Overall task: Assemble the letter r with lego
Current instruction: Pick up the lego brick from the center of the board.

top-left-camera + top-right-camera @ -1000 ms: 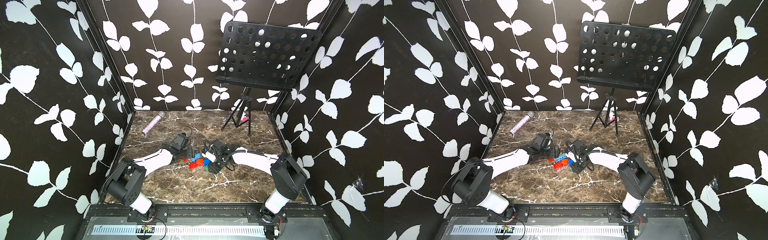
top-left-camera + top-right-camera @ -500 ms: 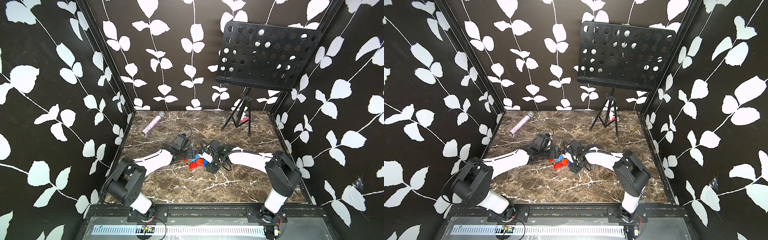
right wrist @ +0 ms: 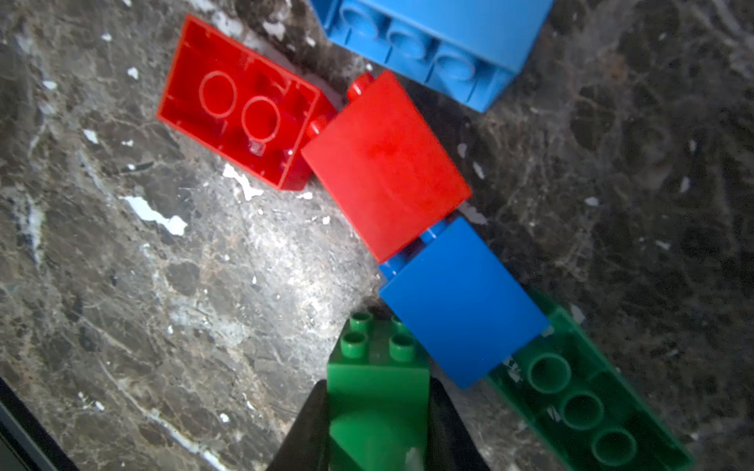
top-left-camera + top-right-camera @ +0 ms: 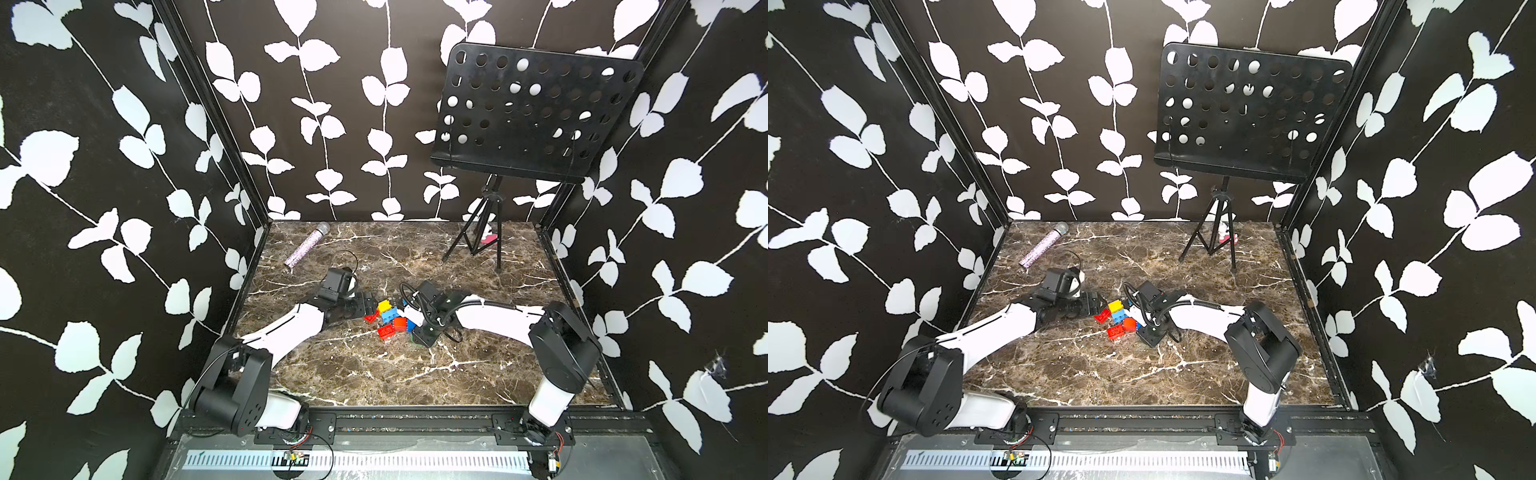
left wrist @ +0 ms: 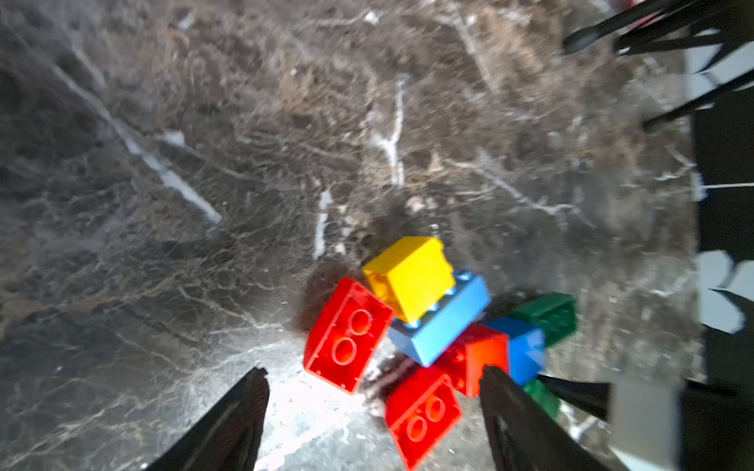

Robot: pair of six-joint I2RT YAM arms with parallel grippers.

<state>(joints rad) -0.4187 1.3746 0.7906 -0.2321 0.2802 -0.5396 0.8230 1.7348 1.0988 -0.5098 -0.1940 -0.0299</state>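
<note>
Both top views: lego [image 4: 392, 318] heaped mid-counter [image 4: 374, 374], between the arms | Left wrist: left gripper [image 5: 373, 371] spread, empty; two red bricks [image 5: 347, 334], one yellow brick [image 5: 412, 273], one light blue brick [image 5: 444, 322], one orange brick [image 5: 481, 354], one blue brick [image 5: 526, 350], one dark green brick [image 5: 551, 314] | Right wrist: right gripper [image 3: 378, 383] pinching the one light green brick [image 3: 377, 367]; lifting could snag the blue brick just beside it and scatter the heap.

Black music stand [image 4: 532, 156] and glittery microphone [image 4: 305, 249] at back of marble tabletop [image 4: 374, 374].
</note>
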